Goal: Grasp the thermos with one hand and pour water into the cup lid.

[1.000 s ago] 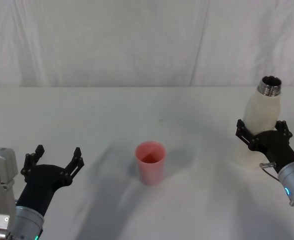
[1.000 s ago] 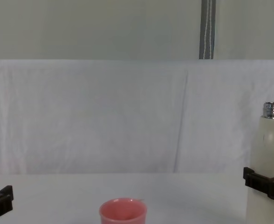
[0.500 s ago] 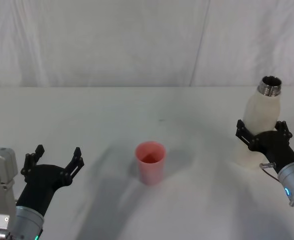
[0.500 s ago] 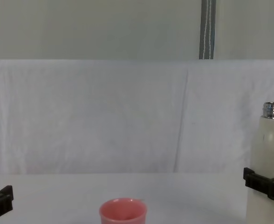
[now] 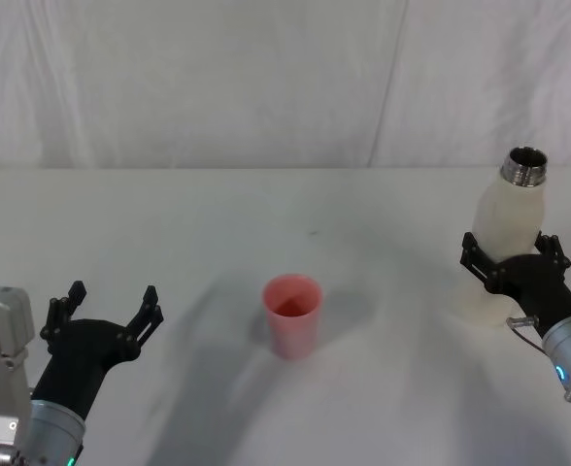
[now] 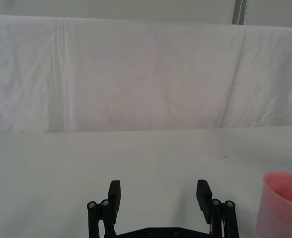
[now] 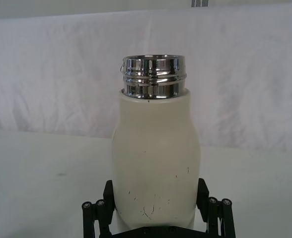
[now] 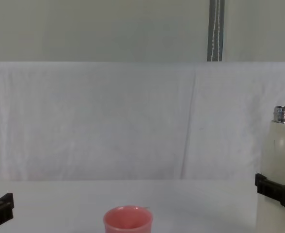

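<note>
The cream-white thermos point(image 5: 507, 228) stands upright at the table's right side, its steel neck open at the top. My right gripper point(image 5: 509, 248) is open around its lower body, one finger on each side, as the right wrist view shows for thermos point(image 7: 156, 148) and gripper point(image 7: 155, 188). The pink cup lid point(image 5: 292, 313) stands upright near the middle of the table, well left of the thermos and apart from both grippers. My left gripper point(image 5: 111, 296) hovers open at the front left, holding nothing; from its wrist the cup lid point(image 6: 285, 203) sits off to one side.
The white table point(image 5: 266, 214) runs back to a hanging white cloth point(image 5: 218, 87). A grey pole point(image 8: 215, 29) rises behind the cloth. Bare tabletop lies between the cup lid and the thermos.
In the chest view the right gripper's finger has edged slightly rightward along the thermos. The cup lid and the left gripper have not moved.
</note>
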Motion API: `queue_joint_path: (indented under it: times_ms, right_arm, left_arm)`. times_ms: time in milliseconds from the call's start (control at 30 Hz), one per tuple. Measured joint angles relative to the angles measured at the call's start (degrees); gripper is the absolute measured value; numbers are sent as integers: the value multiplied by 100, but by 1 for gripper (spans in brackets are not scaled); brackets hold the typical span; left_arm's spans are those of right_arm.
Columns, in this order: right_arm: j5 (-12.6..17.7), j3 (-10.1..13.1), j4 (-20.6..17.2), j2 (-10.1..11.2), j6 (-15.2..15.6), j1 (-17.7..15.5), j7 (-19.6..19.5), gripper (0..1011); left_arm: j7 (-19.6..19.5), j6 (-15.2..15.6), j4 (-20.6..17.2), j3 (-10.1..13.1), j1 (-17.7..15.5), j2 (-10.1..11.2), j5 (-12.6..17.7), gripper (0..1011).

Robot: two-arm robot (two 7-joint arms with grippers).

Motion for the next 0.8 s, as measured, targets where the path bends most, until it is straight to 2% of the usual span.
queue_joint_path:
  times_ms: [800]
  right_arm:
    - [91,18,-162,51,88,-131,34,1001]
  left_arm:
    - [0,0,0,0,0,0,0,1001]
